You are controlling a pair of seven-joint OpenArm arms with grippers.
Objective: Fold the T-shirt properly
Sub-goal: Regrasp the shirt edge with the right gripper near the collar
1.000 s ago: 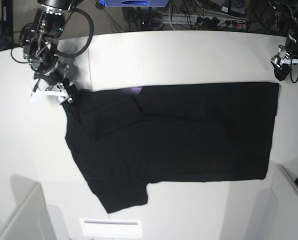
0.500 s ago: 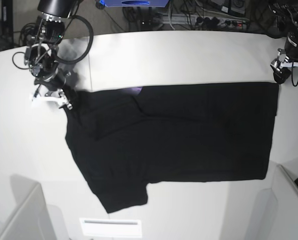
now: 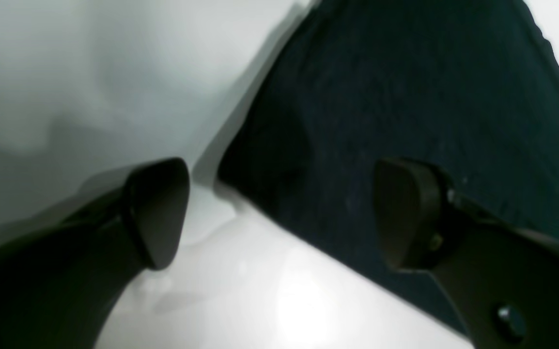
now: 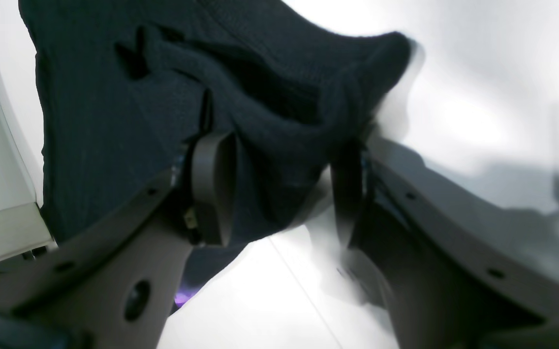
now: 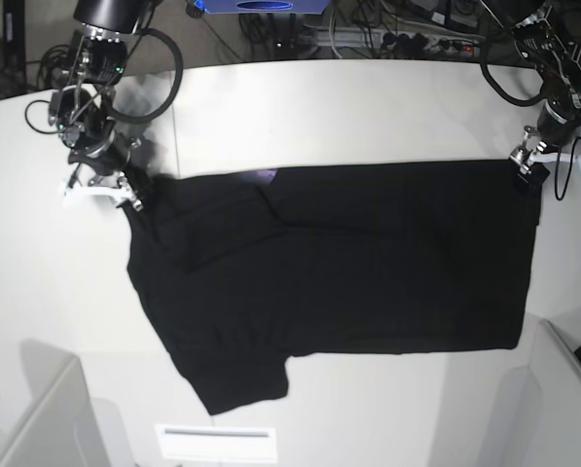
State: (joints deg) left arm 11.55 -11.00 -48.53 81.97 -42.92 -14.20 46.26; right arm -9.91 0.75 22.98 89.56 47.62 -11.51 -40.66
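The black T-shirt (image 5: 348, 263) lies spread flat on the white table (image 5: 368, 117), one sleeve pointing to the near edge. A small purple patch (image 5: 266, 175) shows at its far edge. My right gripper (image 5: 127, 190) is at the shirt's far left corner. In the right wrist view its jaws (image 4: 279, 189) are part open around a bunched fold of the T-shirt (image 4: 270, 121). My left gripper (image 5: 526, 165) hovers at the far right corner. In the left wrist view it (image 3: 284, 213) stands open, with the T-shirt's (image 3: 405, 97) corner lying between its fingers (image 3: 158, 213).
Cables, a power strip (image 5: 436, 44) and a blue device (image 5: 261, 5) sit behind the table. Low white partitions stand at the near left (image 5: 47, 418) and near right (image 5: 572, 375). A white label (image 5: 217, 443) lies by the near edge.
My left gripper has come down and inward to the shirt's far right corner. My right gripper's jaws have closed in on the far left corner, bunching the cloth.
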